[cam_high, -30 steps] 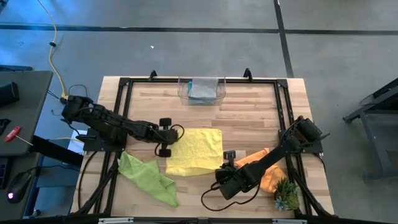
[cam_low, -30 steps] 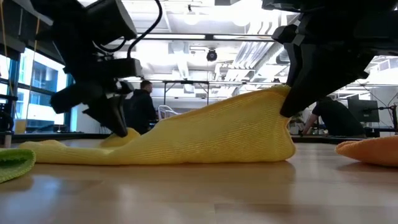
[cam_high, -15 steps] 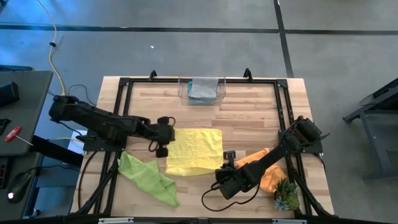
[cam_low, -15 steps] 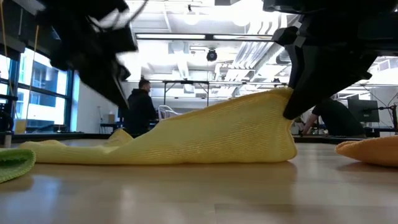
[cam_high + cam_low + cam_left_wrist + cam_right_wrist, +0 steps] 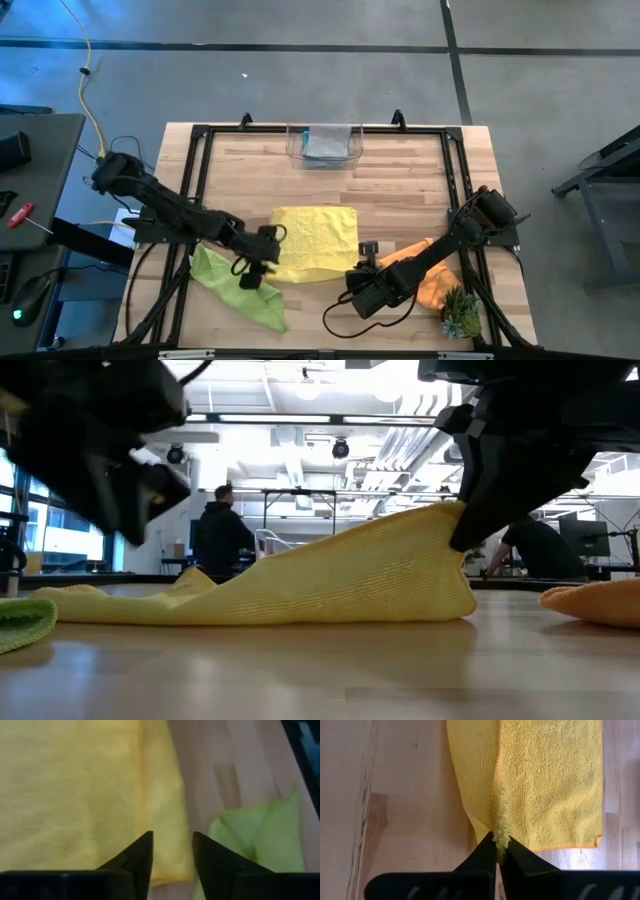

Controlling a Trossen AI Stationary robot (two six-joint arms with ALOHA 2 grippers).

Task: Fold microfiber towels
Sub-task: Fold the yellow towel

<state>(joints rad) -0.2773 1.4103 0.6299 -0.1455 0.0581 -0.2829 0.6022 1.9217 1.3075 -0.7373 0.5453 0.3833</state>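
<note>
right claw [image 5: 497,851] is pinched shut on the near corner of the yellow towel [image 5: 312,240], lifting that corner off the desk [image 5: 400,190] near the front edge; in the low view the cloth rises to a peak at the dark fingers [image 5: 470,525]. left claw [image 5: 171,855] hovers over the towel's left edge, fingers apart and holding nothing, between the yellow towel and the lime towel [image 5: 235,285] by the front left corner. orange towel [image 5: 432,275] lies beside the plant [image 5: 462,314] at the front right corner. bin [image 5: 324,145] at the back edge holds folded cloth.
</note>
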